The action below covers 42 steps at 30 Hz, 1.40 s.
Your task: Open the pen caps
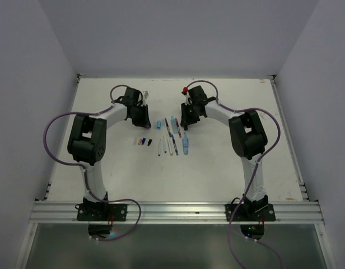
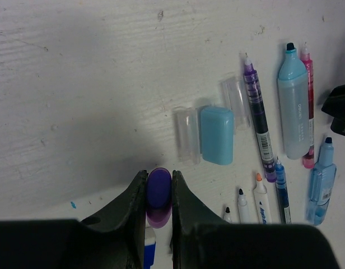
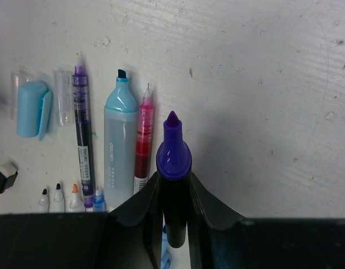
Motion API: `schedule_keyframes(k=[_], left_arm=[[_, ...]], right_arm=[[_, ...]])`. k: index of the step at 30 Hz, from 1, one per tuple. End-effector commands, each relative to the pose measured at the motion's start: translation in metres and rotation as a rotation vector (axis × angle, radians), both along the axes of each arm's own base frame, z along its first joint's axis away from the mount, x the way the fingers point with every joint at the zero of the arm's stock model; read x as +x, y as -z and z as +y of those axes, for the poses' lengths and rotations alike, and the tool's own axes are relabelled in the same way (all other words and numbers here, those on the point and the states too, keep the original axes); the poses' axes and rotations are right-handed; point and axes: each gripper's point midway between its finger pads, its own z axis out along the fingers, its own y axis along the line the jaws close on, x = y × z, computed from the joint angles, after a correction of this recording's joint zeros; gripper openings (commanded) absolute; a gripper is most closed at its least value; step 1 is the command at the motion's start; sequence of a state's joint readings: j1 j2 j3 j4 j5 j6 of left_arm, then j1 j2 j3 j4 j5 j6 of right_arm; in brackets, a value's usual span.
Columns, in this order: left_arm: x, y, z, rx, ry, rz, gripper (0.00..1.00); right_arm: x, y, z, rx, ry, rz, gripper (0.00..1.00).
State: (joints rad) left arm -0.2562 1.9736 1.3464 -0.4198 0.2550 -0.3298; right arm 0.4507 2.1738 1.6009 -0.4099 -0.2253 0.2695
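Note:
My left gripper (image 2: 159,178) is shut on a stubby purple pen cap (image 2: 159,196), held above the table. My right gripper (image 3: 173,180) is shut on a black-bodied marker (image 3: 173,159) whose purple tip is bare. In the top view the left gripper (image 1: 140,115) and right gripper (image 1: 189,115) hang apart, on either side of the row of pens (image 1: 172,140). Uncapped pens lie below: a light-blue highlighter (image 3: 120,140), a purple pen (image 3: 82,129) and a red pen (image 3: 143,131). A light-blue cap (image 2: 217,134) and two clear caps (image 2: 186,133) lie loose.
Small orange, blue and black caps (image 1: 143,141) lie left of the pens. Several short white markers (image 2: 242,204) and a small light-blue marker (image 2: 322,182) lie uncapped. A black-and-white cap (image 3: 4,176) lies at the left. White walls enclose the table (image 1: 105,168).

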Motion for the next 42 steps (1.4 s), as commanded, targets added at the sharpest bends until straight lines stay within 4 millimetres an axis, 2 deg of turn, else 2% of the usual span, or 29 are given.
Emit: schedule_keyframes(k=[1, 11, 15, 18, 19, 21, 22, 23, 24, 25, 26, 27, 28, 29, 30, 31, 34, 35, 37, 38, 39, 40, 42], left_arm=[[0.020, -0.015, -0.009, -0.053, 0.007, -0.064, 0.16], [0.026, -0.005, -0.013, -0.069, -0.003, -0.060, 0.31], [0.026, -0.010, -0.009, -0.055, -0.016, -0.067, 0.37], [0.027, -0.020, -0.008, -0.056, -0.030, -0.083, 0.42], [0.028, -0.024, -0.007, -0.055, -0.036, -0.092, 0.43], [0.029, -0.040, -0.007, -0.064, -0.048, -0.121, 0.45], [0.030, -0.048, -0.006, -0.061, -0.056, -0.138, 0.48], [0.030, -0.055, -0.005, -0.064, -0.063, -0.149, 0.50], [0.030, -0.073, -0.004, -0.070, -0.070, -0.184, 0.52], [0.031, -0.081, -0.001, -0.061, -0.082, -0.204, 0.55], [0.031, -0.102, 0.002, -0.066, -0.090, -0.251, 0.58], [0.030, -0.113, 0.004, -0.065, -0.098, -0.272, 0.61], [0.029, -0.122, 0.008, -0.052, -0.112, -0.297, 0.68], [0.027, -0.132, 0.011, -0.050, -0.120, -0.320, 0.71], [0.024, -0.156, 0.014, -0.056, -0.128, -0.379, 0.75], [0.021, -0.162, 0.019, -0.039, -0.142, -0.401, 0.82], [0.009, -0.194, 0.034, -0.013, -0.178, -0.498, 0.94], [0.006, -0.200, 0.038, -0.007, -0.186, -0.518, 0.97], [-0.006, -0.214, 0.048, 0.010, -0.209, -0.576, 1.00], [-0.013, -0.229, 0.050, 0.000, -0.209, -0.623, 1.00], [-0.019, -0.224, 0.052, 0.004, -0.207, -0.619, 1.00], [-0.023, -0.226, 0.053, 0.004, -0.205, -0.630, 1.00], [-0.034, -0.230, 0.062, 0.023, -0.222, -0.658, 1.00]], right_arm=[[0.006, -0.006, 0.004, 0.013, 0.013, -0.008, 0.18], [0.001, -0.018, 0.002, 0.021, 0.014, -0.017, 0.38], [0.004, -0.037, -0.004, 0.007, 0.030, -0.065, 0.46], [0.006, -0.060, -0.014, -0.020, 0.059, -0.115, 0.52], [0.007, -0.078, -0.017, -0.013, 0.070, -0.148, 0.54], [0.008, -0.090, -0.031, -0.029, 0.119, -0.170, 0.58], [0.011, -0.108, -0.041, -0.044, 0.159, -0.219, 0.59], [0.012, -0.110, -0.055, -0.062, 0.202, -0.225, 0.62], [0.012, -0.116, -0.064, -0.079, 0.232, -0.242, 0.64], [0.017, -0.129, -0.089, -0.128, 0.309, -0.285, 0.66], [0.015, -0.129, -0.102, -0.157, 0.346, -0.287, 0.69], [0.015, -0.131, -0.115, -0.185, 0.387, -0.294, 0.70], [0.017, -0.130, -0.142, -0.240, 0.454, -0.292, 0.70], [0.015, -0.129, -0.157, -0.266, 0.494, -0.288, 0.72], [0.013, -0.128, -0.170, -0.288, 0.526, -0.277, 0.72], [0.015, -0.125, -0.193, -0.308, 0.580, -0.263, 0.72], [0.012, -0.113, -0.221, -0.317, 0.663, -0.218, 0.72], [0.011, -0.107, -0.238, -0.314, 0.715, -0.196, 0.72], [0.011, -0.095, -0.254, -0.305, 0.753, -0.156, 0.71], [0.011, -0.085, -0.257, -0.299, 0.764, -0.127, 0.70], [0.012, -0.081, -0.260, -0.293, 0.774, -0.115, 0.68], [0.011, -0.075, -0.268, -0.294, 0.793, -0.096, 0.67], [0.011, -0.062, -0.271, -0.282, 0.811, -0.065, 0.63]])
